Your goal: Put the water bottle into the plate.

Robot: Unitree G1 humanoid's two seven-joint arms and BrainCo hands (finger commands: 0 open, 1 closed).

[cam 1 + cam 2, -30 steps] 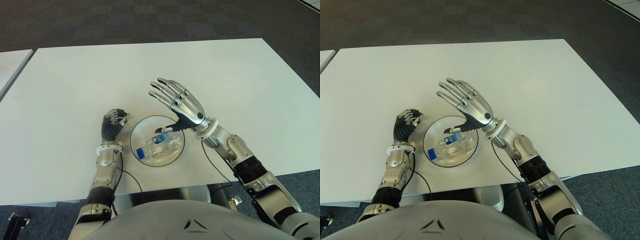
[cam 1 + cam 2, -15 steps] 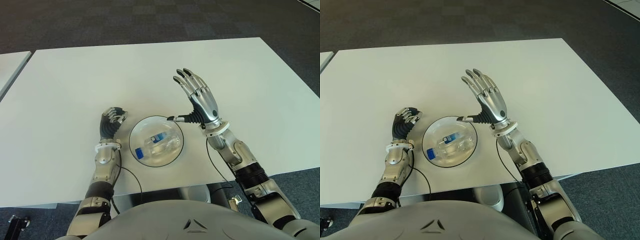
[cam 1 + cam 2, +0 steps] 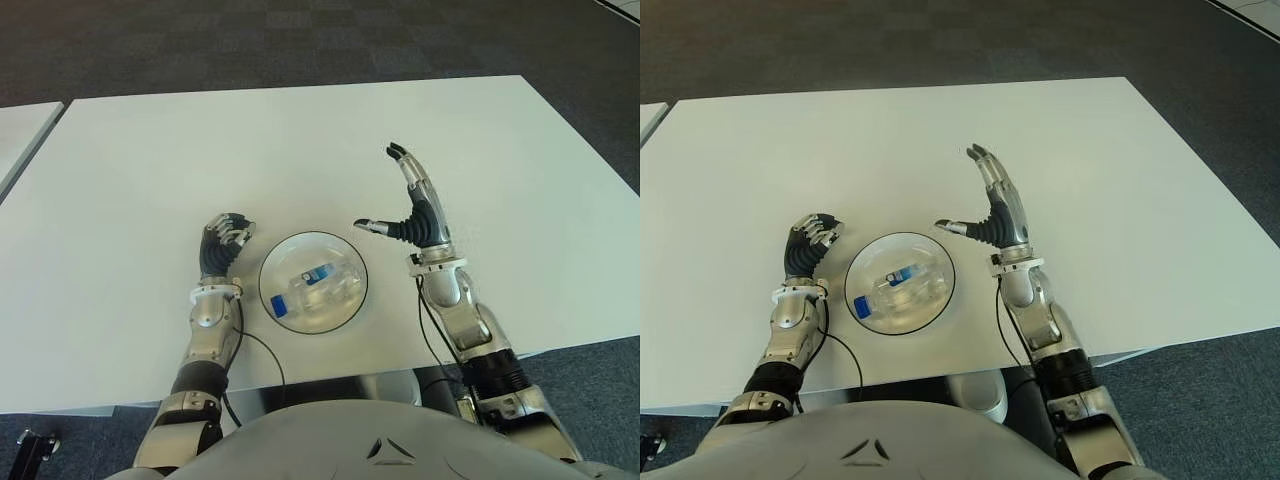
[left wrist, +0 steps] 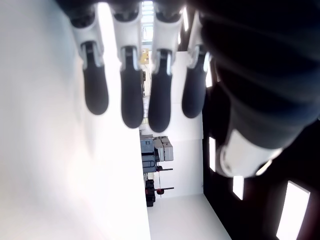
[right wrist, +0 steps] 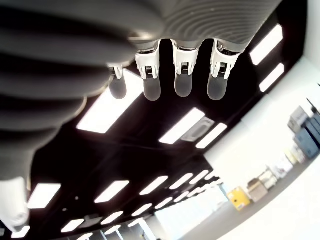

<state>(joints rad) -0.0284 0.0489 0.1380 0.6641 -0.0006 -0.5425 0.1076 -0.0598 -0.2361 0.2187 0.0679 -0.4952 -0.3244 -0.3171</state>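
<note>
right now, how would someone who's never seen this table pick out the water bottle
On the white table, near the robot's edge, a round white plate sits between the left hand and right hand. The water bottle lies on its side inside it: clear plastic, with a blue cap and label.

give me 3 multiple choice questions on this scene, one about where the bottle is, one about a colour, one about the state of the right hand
1. Where is the water bottle?
A. lying in the plate
B. standing on the table
C. held in the left hand

2. What colour is the bottle's cap?
A. red
B. blue
C. green

3. What is the right hand doing?
A. gripping the bottle
B. pressed flat on the plate
C. open, raised beside the plate, holding nothing

Answers:
1. A, the bottle lies on its side inside the round plate.
2. B, the cap at the bottle's end is blue.
3. C, its fingers are extended upward to the plate's right, with nothing between them.
</note>
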